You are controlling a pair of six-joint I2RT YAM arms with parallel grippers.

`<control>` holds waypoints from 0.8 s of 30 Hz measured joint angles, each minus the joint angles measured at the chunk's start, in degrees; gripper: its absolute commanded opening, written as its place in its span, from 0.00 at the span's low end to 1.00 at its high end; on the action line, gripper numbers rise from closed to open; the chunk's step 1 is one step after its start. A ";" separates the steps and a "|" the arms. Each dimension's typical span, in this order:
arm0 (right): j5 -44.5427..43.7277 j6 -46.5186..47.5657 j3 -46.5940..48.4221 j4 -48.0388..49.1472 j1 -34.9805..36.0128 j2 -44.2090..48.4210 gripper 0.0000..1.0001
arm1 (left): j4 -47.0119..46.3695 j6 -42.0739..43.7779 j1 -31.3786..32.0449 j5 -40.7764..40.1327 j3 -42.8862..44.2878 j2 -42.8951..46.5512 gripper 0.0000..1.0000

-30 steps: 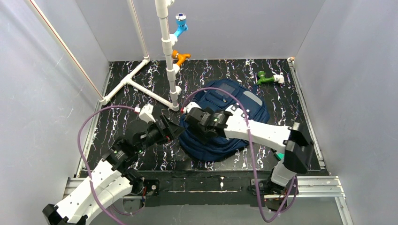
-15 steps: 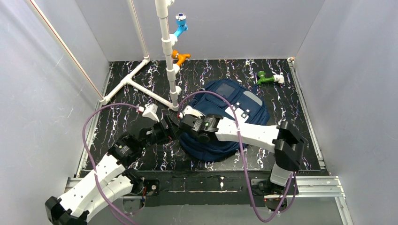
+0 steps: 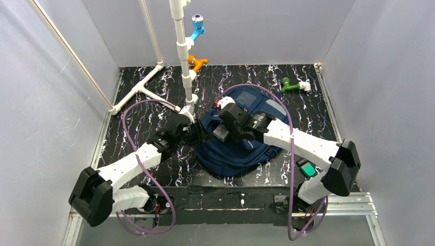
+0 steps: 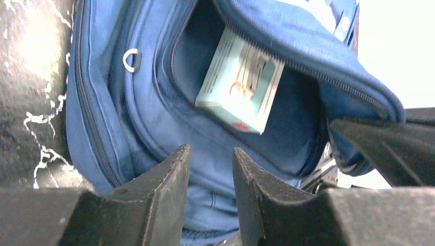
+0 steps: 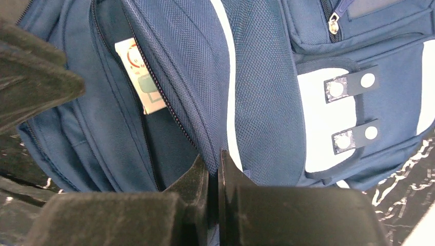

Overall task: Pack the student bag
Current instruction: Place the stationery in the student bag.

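Reaching left gripper (image 4: 210, 154): just on the near side of the foot of the white pipe post (image 3: 185, 72), at the left edge of the student bag (image 3: 231, 156). Its jaws stand a narrow gap apart, and blue cloth shows through the gap.
white pipe post: upright on the black marbled table (image 3: 154, 107), with a blue fitting (image 3: 197, 25) and an orange fitting (image 3: 198, 62) on its right side.
student bag: lying flat on the table just right of the post's foot, its main zip mouth gaping toward the post.
pale box (image 4: 240, 84): tilted inside that mouth, partly under the raised flap.
right gripper (image 5: 213, 156): right of the post's foot, over the bag. Its jaws are together, clamped on the edge of the raised flap.
white patch (image 5: 323, 113): on the bag's front, on the side away from the post, crossed by two black tabs with round studs.
green fitting (image 3: 291, 86): far right of the post, well apart from the bag.
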State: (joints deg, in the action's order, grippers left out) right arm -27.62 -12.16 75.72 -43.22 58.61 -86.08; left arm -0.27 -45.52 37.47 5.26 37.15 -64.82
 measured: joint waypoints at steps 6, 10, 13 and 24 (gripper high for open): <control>4.90 -1.36 -0.50 1.40 -2.54 1.31 0.01 | -3.80 -1.20 -0.98 -3.10 3.04 -4.00 0.29; 5.70 -1.40 -0.50 1.42 -2.73 1.31 0.01 | -5.90 -1.62 -1.42 -4.83 3.87 -6.82 0.19; 6.32 -1.44 -0.50 1.46 -2.91 1.31 0.01 | -7.10 -1.95 -1.53 -5.16 5.25 -10.03 0.13; 7.45 -1.42 -0.50 1.53 -3.39 1.31 0.01 | -13.16 -4.57 -1.55 -0.96 6.01 -15.15 0.06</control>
State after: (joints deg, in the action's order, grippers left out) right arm -20.16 -13.58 75.22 -41.69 55.22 -84.77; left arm -13.43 -50.09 35.92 4.29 43.16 -79.96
